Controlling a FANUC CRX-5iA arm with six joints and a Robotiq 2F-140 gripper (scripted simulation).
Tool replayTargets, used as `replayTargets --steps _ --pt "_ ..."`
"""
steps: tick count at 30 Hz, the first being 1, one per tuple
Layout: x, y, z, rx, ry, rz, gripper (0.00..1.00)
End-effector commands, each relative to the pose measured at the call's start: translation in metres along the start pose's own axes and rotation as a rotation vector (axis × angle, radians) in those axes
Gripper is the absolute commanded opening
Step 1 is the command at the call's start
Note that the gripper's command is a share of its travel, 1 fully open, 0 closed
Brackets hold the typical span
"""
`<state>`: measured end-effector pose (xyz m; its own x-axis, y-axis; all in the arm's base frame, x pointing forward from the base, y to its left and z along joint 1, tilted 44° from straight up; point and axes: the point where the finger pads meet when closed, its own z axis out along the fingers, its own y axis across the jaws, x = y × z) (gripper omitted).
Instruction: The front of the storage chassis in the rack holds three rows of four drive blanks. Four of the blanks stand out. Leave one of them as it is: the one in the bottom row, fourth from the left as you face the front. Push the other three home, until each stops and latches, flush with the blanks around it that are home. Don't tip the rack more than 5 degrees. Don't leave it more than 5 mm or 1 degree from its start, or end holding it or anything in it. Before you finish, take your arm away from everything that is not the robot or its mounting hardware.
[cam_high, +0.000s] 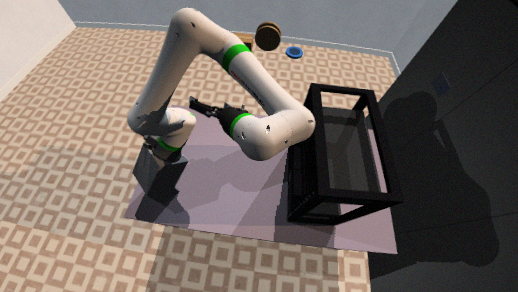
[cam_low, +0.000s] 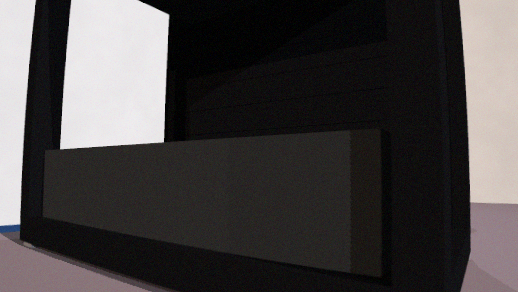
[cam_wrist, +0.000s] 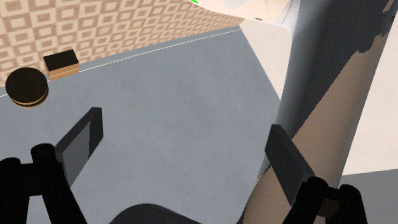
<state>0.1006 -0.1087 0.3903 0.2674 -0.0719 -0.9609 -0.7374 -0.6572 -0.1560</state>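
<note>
The black rack (cam_high: 345, 155) stands on the mauve mat (cam_high: 240, 200) at the right. The dark grey chassis (cam_low: 200, 200) sits low in the rack in the exterior view, seen from close and low. The drive blanks on its front do not show clearly in any view, and my forearm covers part of the rack's left face. My gripper (cam_high: 196, 104) is open and empty. It hangs above the mat, left of the rack, and points away from it. In the wrist view the gripper (cam_wrist: 185, 155) has its two pads spread wide, with only the grey wall between them.
My own forearm link (cam_wrist: 320, 100) fills the right of the wrist view. A round brown disc (cam_high: 267, 36), a small box (cam_wrist: 61, 64) and a blue ring (cam_high: 294, 52) lie on the floor near the far wall. A dark wall (cam_high: 465, 125) rises right of the rack.
</note>
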Motion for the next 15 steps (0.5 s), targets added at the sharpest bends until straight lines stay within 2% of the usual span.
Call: replayTargets --steps 1,8,10,15 --pt "0.020 -0.011 0.010 0.095 -0.039 -0.105 1.00" --pt "0.048 -0.031 0.024 0.264 -0.082 -0.267 1.00" --pt "0.048 -0.031 0.024 0.264 -0.082 -0.267 1.00" --pt "0.066 -0.049 0.032 0.404 -0.096 -0.382 1.00"
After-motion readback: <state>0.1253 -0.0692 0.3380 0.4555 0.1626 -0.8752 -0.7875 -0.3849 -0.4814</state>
